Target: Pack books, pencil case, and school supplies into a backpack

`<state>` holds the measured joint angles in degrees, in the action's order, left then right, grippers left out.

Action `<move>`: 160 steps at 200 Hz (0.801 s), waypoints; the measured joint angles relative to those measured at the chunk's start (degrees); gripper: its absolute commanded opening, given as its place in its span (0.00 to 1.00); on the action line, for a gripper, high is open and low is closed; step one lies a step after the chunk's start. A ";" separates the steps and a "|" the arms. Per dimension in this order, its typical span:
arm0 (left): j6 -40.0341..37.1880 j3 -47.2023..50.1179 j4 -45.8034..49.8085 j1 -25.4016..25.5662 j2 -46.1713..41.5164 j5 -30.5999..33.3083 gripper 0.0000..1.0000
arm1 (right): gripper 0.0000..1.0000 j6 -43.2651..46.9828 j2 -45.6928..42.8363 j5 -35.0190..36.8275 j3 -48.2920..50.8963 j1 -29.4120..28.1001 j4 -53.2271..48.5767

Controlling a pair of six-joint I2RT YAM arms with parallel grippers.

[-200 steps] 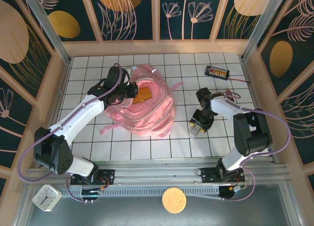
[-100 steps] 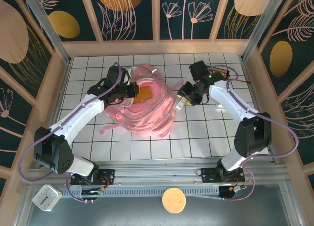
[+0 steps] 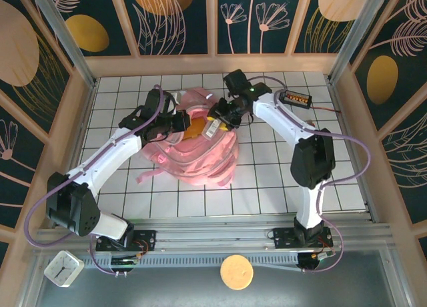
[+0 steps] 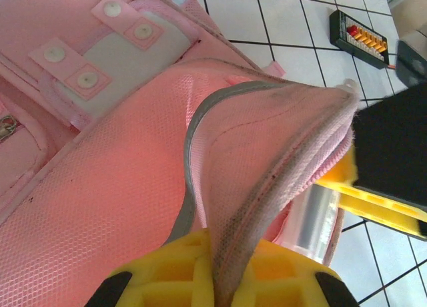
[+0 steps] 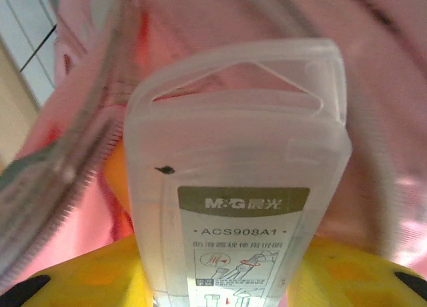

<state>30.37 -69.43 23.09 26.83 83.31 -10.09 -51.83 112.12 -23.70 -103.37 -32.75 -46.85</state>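
Two grippers are busy: our left gripper (image 4: 223, 280) is pinched tight on the backpack (image 3: 200, 161) rim, holding its mouth open. Our right gripper (image 3: 215, 125), half-closed around the school supplies box (image 5: 237, 187), has swung it from the right-hand tiles to over that opening. We judge lowering and release come next.

Black gadget (image 3: 295, 97) w/ red wire, far-right on tiled table (image 3: 267, 187)

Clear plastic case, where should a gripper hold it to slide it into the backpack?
I'd pinch the case at its labelled end, across its width, from behind, as the right gripper does; the slim tabbed end is then free to lead into the backpack.
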 measured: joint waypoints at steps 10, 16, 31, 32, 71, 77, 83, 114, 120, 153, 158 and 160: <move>0.24 0.02 -0.11 -0.07 0.00 0.02 0.00 | 0.48 -0.20 1.33 -0.39 -1.66 -0.46 0.15; 0.39 0.13 -0.22 -0.20 0.00 0.04 0.00 | 0.49 -0.31 1.95 -0.52 -2.38 -0.70 0.20; 1.07 0.70 -0.79 -0.39 0.00 0.02 0.00 | 0.51 -0.96 2.86 -1.22 -3.28 -1.01 0.85; 1.14 0.76 -0.85 -0.42 0.00 0.02 0.00 | 0.51 -1.07 2.91 -1.29 -3.30 -1.01 0.98; 2.69 1.92 -2.80 -0.48 0.00 0.07 0.00 | 0.74 -2.95 4.50 -4.22 -3.30 -1.11 5.16; 2.82 1.95 -2.91 -0.50 0.00 0.11 0.00 | 0.74 -2.91 4.63 -4.50 -3.28 -1.11 5.53; 2.93 1.97 -2.97 -0.55 0.00 0.17 0.00 | 0.74 -2.89 4.66 -4.74 -3.23 -1.11 5.88; 3.21 2.19 -3.13 -0.59 0.00 0.31 0.00 | 0.75 -2.27 4.09 -5.55 -1.18 -1.09 8.15; 3.23 2.25 -3.19 -0.59 0.00 0.26 0.00 | 0.75 -2.03 3.65 -5.79 -0.28 -1.09 8.63; 3.34 2.27 -3.19 -0.55 0.00 0.02 0.00 | 0.74 -0.94 -2.23 -6.43 7.65 -0.85 11.87; 3.34 2.27 -3.19 -0.52 0.00 0.02 0.00 | 0.73 -0.76 -3.50 -6.43 8.94 -0.74 12.22; 3.34 2.27 -3.19 -0.52 0.00 0.02 0.00 | 0.73 -0.66 -4.07 -6.40 9.49 -0.68 12.24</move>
<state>33.71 -67.16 19.90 26.30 83.31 -10.07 -52.49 108.05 -30.11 -93.89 -33.43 -34.61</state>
